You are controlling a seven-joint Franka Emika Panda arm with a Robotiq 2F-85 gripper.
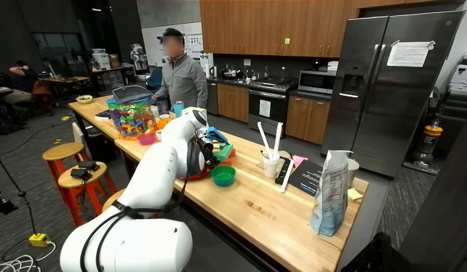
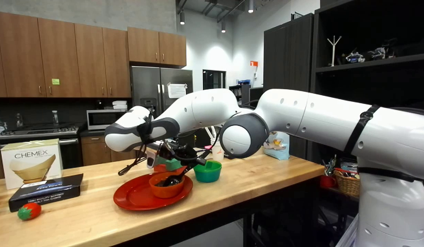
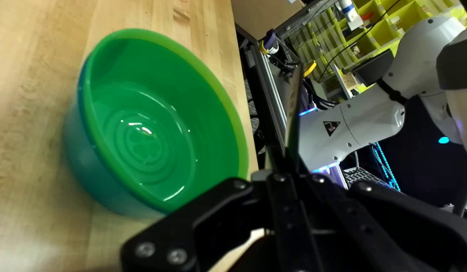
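My gripper (image 2: 200,160) is shut on a black spoon (image 2: 176,179). In an exterior view its bowl end rests down in an orange bowl (image 2: 168,190), which holds something dark. That bowl sits on a red oval plate (image 2: 129,199). Seen from the wrist, a thin flat handle (image 3: 295,109) rises from between the pinched fingertips of the gripper (image 3: 281,166); the spoon's lower end is out of that view. A green bowl (image 3: 150,124) stands just beside the gripper, with nothing visible inside. The arm largely hides the plate in an exterior view, where the green bowl (image 1: 223,175) shows.
Green and red blocks (image 1: 224,153) lie behind the green bowl. A toy strawberry (image 2: 29,211), a black box (image 2: 47,192) and a Chemex box (image 2: 33,163) stand farther along. Toward another end are a white cup (image 1: 271,166) and a bag (image 1: 331,192). A person (image 1: 184,75) stands behind the table.
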